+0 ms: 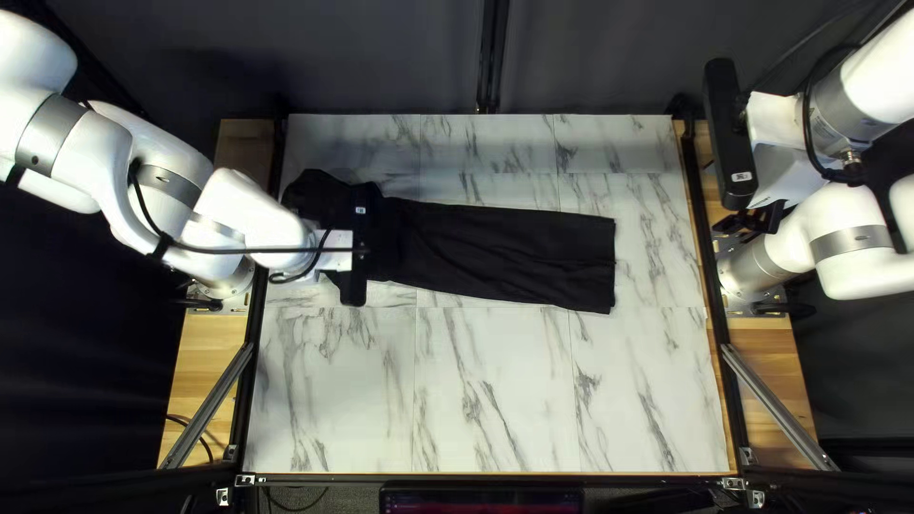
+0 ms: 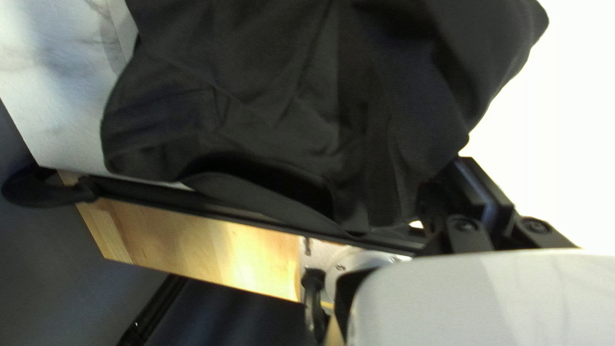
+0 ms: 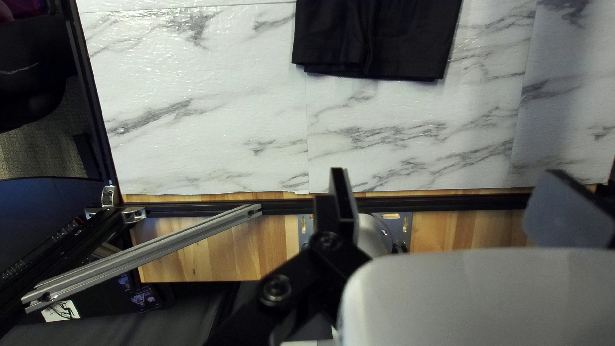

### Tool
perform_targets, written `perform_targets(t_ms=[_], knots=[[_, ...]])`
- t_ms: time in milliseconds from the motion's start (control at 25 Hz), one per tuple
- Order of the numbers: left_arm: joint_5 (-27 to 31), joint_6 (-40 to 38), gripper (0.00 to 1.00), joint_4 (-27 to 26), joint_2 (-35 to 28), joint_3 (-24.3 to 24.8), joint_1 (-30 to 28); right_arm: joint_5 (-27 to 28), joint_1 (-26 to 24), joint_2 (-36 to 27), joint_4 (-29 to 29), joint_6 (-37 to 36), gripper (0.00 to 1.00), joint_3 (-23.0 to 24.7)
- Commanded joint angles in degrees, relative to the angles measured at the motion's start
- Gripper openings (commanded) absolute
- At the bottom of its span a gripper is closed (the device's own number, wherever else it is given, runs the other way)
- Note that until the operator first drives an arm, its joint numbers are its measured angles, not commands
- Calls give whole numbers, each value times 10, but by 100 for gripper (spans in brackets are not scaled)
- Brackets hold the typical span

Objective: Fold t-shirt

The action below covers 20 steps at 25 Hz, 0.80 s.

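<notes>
The black t-shirt [image 1: 514, 249] lies as a long folded strip, its left end bunched up under my left gripper [image 1: 335, 255], whose fingertips are hidden there. In the left wrist view raised, creased t-shirt cloth [image 2: 275, 96] rises to my left gripper [image 2: 456, 182], which looks shut on it; part of the grip is covered by fabric. My right gripper [image 1: 757, 224] is held up by the table's right edge, away from the cloth. Seen from its own wrist, the right gripper [image 3: 451, 192] is open with nothing held, and the t-shirt's squared end [image 3: 384, 45] lies ahead.
The marble-patterned table [image 1: 495, 400] has bare surface in front of the shirt and beyond it. Dark rails and wooden side strips [image 1: 205, 362] border it. Slanted metal bars [image 1: 776, 405] stand at both near sides, and a screen [image 1: 481, 500] sits past the near edge.
</notes>
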Motion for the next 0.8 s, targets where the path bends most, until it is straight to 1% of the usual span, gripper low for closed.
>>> perform_targets(t_ms=[40,240,320,360,520,560,600,640,800], knots=[[31,-44,0,-10,-30,11,-37,0,0,0,0,0,100,0],[61,-78,0,-16,-49,13,-62,0,0,0,0,0,100,0],[69,-79,0,-15,-56,14,-60,0,0,0,0,0,100,0],[71,-72,0,-12,-60,16,-49,0,0,0,0,0,100,0],[55,-21,0,3,-56,19,14,0,0,0,0,0,100,0],[49,0,0,9,-56,23,40,0,0,0,0,0,100,0],[45,11,0,12,-55,25,53,0,0,0,0,0,100,0],[36,37,0,19,-55,31,90,0,0,0,0,0,100,0],[19,91,0,33,-66,48,169,0,0,0,0,0,100,0]])
